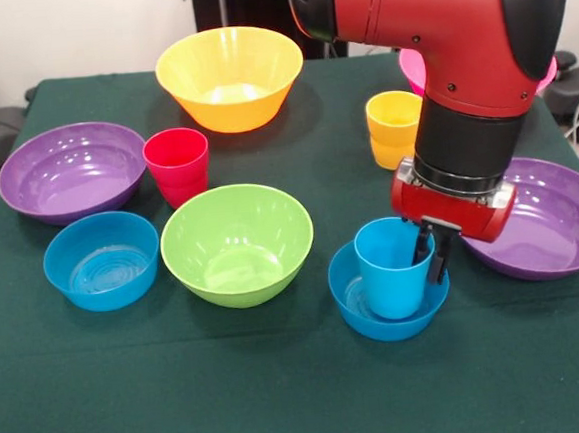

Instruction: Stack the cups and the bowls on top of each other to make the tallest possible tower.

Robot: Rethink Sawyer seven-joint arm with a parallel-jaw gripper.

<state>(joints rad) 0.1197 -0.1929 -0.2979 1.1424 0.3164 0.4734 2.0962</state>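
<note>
While the gripper [430, 253] pinches the rim of the blue cup [393, 266], one finger inside and one outside, that cup stands upright in a small blue bowl [355, 310] at near right, so the tower's base looks just begun. Next, I judge, the fingers must let go and lift clear; the green bowl [237, 243], red cup [177, 163] and orange bowl [229, 77] wait farther left.

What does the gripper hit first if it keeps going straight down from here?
The blue cup: the gripper points down at its rim, fingers apparently straddling the wall. Under it is the small blue bowl holding the cup. Depth is unclear.
</note>
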